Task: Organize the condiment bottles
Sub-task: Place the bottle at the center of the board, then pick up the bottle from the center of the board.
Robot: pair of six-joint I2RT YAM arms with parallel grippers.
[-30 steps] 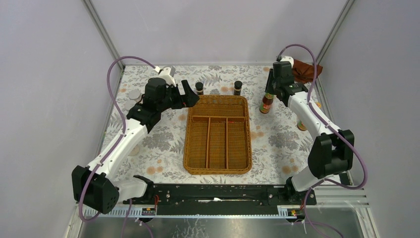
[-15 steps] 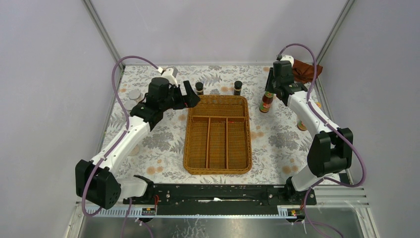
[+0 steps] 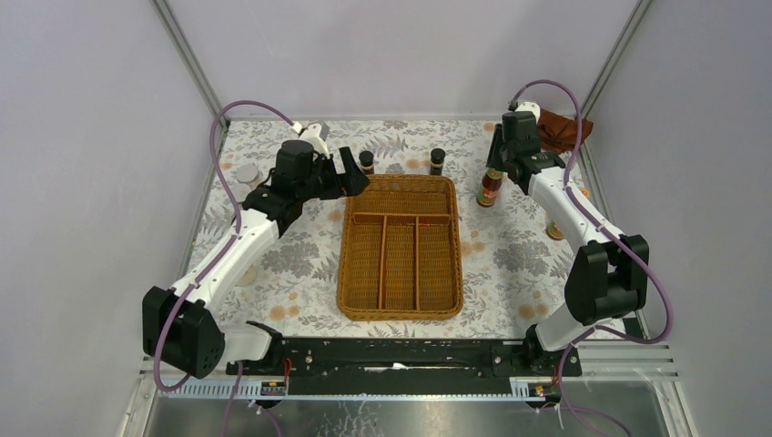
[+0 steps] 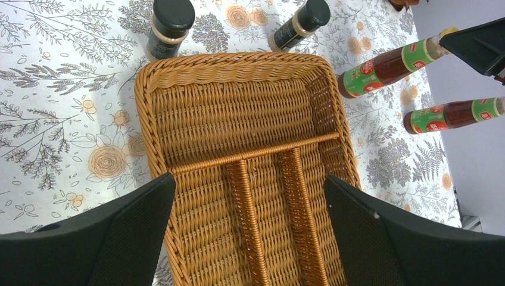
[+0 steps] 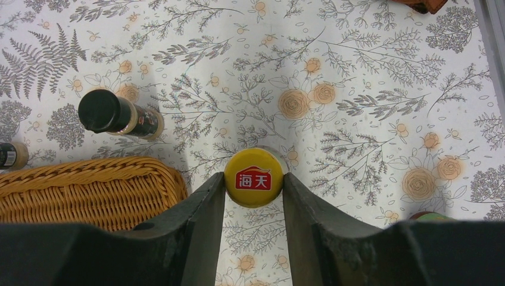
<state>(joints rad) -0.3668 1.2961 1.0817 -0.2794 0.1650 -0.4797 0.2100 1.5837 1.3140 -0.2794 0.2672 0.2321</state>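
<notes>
Right gripper had its open fingers around the yellow cap of the upright red sauce bottle just beside the brown woven wicker tray, probably a top hold for lifting it in; the cap's red badge read "海天". Left gripper hung wide open over the tray's dividers, two small dark black-capped bottles beyond its fingertips.

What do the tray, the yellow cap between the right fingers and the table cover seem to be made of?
Tray: woven wicker or rattan, honey-brown, slightly glossy; plaited strands show.
Sauce bottle cap: probably plastic, smooth yellow, red printed logo.
Table cover: printed cloth or vinyl, matte, grey ferns and orange roses; which one is unclear.
</notes>
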